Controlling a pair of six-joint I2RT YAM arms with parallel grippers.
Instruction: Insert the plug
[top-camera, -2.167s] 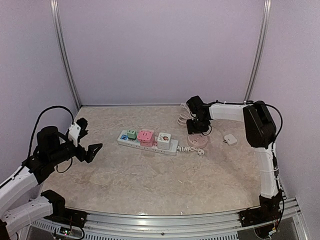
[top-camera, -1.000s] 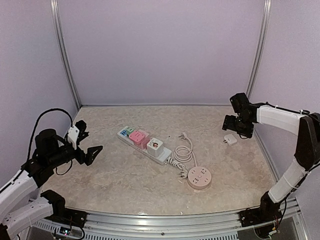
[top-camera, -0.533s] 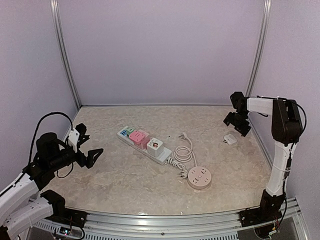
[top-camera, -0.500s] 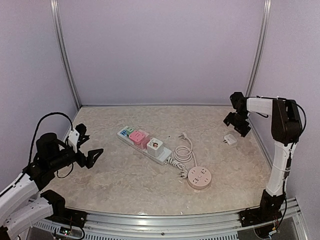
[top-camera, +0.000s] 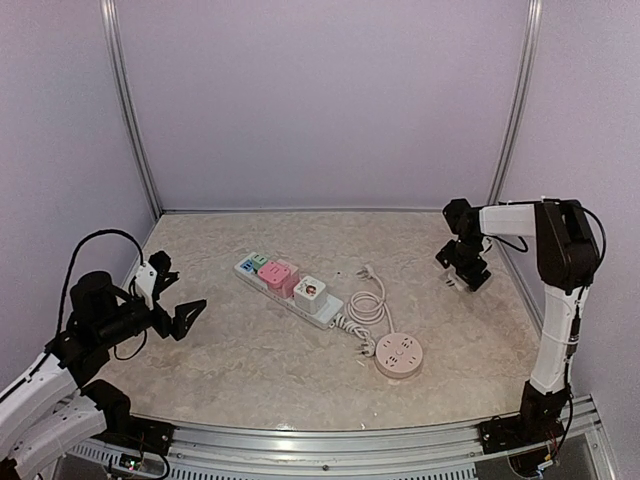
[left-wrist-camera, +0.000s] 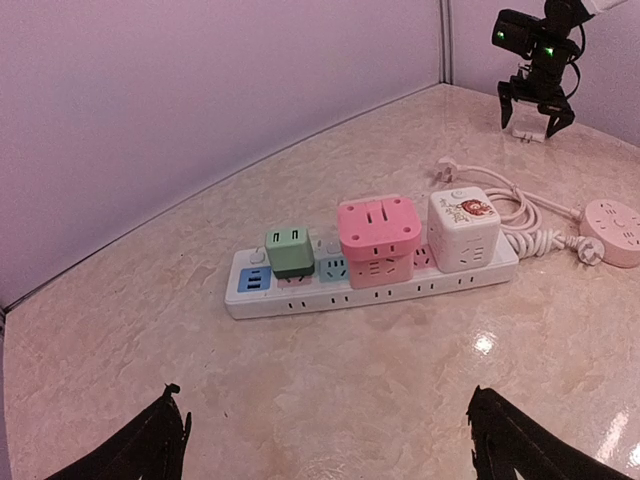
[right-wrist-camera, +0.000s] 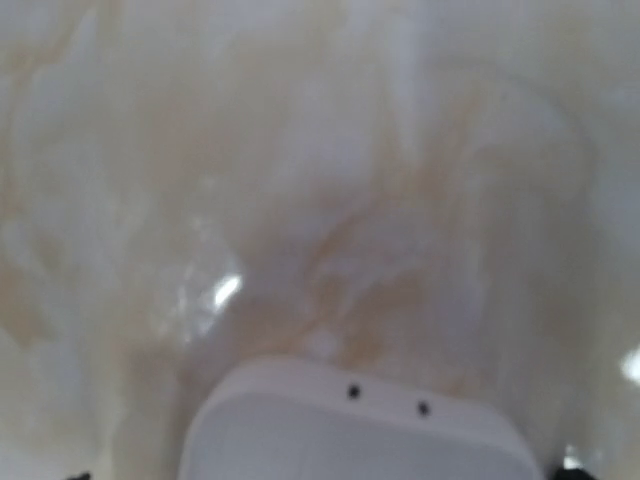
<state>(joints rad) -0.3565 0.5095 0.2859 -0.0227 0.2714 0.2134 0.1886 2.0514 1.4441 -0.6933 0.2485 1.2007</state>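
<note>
Marbled tabletop (top-camera: 260, 380) carries the white plug (right-wrist-camera: 350, 440) near its 3 o'clock edge. The plug's long side lies across the right wrist view, with two small dots near that edge; which way its prongs face cannot be told. Right tool (top-camera: 462, 274) hangs just over it, jaws spread, not closed on it. Open marble runs toward 9 o'clock up to the coiled cable before the power strip (top-camera: 295, 285), whose white cube adapter (left-wrist-camera: 463, 228) bears an unreadable sticker. Left tool (left-wrist-camera: 325, 425) gapes, empty.

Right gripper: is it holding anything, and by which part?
Nothing is held. The right gripper hangs open over the white plug, jaws not closed on it; the left gripper is open and empty too.
</note>
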